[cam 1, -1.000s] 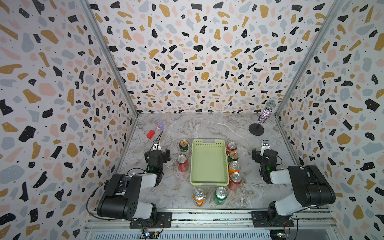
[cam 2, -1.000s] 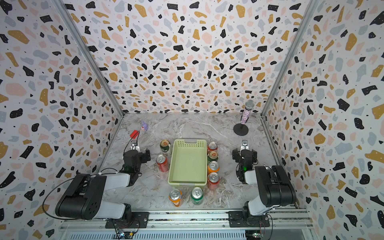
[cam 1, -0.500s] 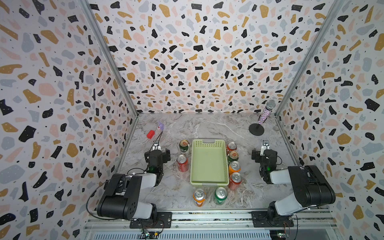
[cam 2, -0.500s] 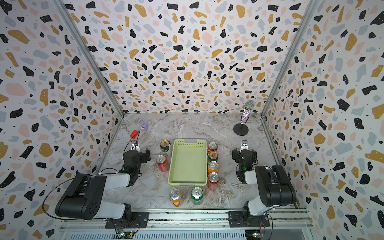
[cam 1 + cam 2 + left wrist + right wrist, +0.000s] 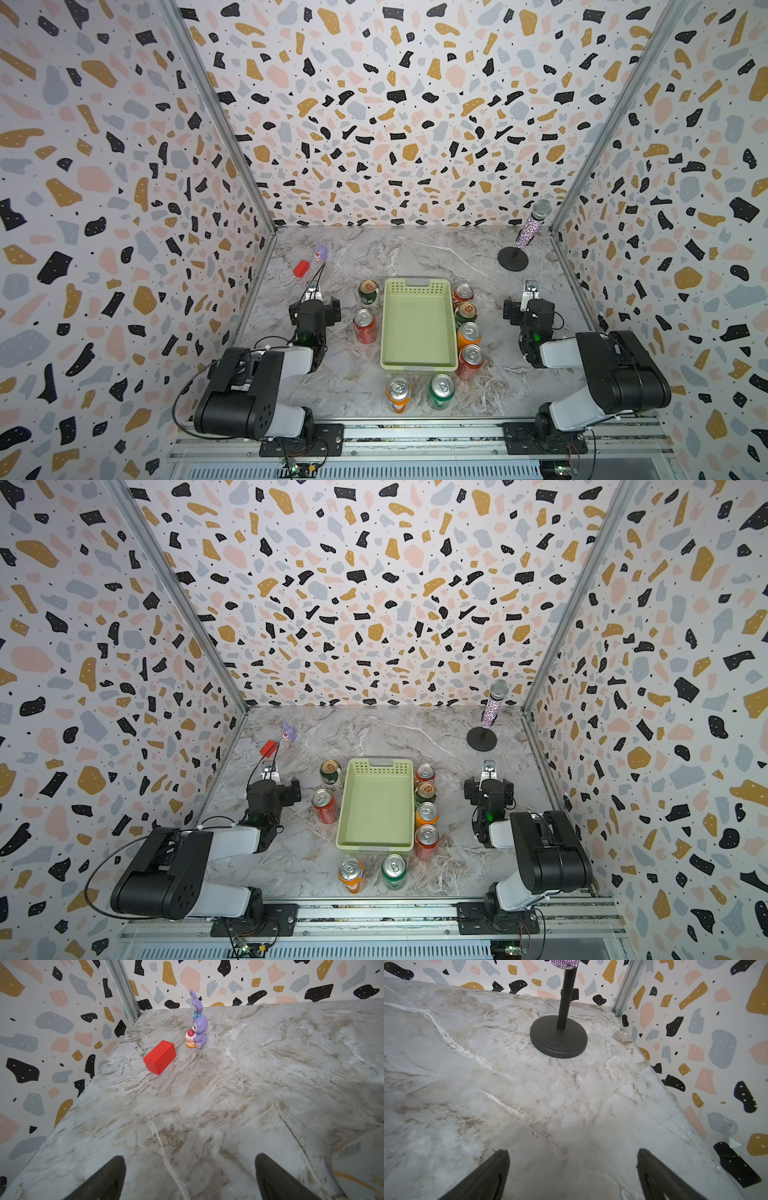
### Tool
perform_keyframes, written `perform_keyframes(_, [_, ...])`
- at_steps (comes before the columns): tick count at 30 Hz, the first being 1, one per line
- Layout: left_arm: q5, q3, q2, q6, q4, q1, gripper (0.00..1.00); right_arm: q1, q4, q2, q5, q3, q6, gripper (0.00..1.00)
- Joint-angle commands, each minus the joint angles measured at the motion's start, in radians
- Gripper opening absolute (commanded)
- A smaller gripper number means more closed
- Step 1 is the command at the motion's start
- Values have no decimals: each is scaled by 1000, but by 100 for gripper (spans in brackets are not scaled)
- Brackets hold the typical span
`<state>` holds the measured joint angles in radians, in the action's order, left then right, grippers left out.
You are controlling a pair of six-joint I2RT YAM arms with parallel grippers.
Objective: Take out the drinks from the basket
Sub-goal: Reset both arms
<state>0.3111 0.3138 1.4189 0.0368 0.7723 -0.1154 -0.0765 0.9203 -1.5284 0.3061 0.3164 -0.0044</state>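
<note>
The basket (image 5: 417, 283) (image 5: 376, 764), a pale green perforated tray, lies empty mid-table. Around it stand several drinks, all upright on the marble. On its left are a dark green can (image 5: 368, 291) and a red can (image 5: 364, 325). A row of cans (image 5: 468, 328) lines its right side. An orange can (image 5: 398, 392) and a green can (image 5: 441, 390) stand in front. My left gripper (image 5: 314, 309) (image 5: 190, 1157) rests left of the cans, open and holding nothing. Over bare marble to the right, my right gripper (image 5: 528, 309) (image 5: 573, 1152) is open too.
A red block (image 5: 302, 268) (image 5: 160, 1057) and a purple rabbit figurine (image 5: 320, 252) (image 5: 197, 1024) sit at the back left. A glittery microphone (image 5: 532, 226) on a black round stand (image 5: 558, 1039) is at the back right. Terrazzo walls enclose three sides.
</note>
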Motion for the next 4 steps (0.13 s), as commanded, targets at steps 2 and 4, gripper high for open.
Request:
perform_keyframes(2, [-11, 1, -3, -13, 55, -4, 100, 2, 5, 13, -1, 18, 10, 100])
perform_keyframes(4, [-11, -1, -8, -12, 54, -4, 100, 2, 5, 13, 0, 18, 10, 100])
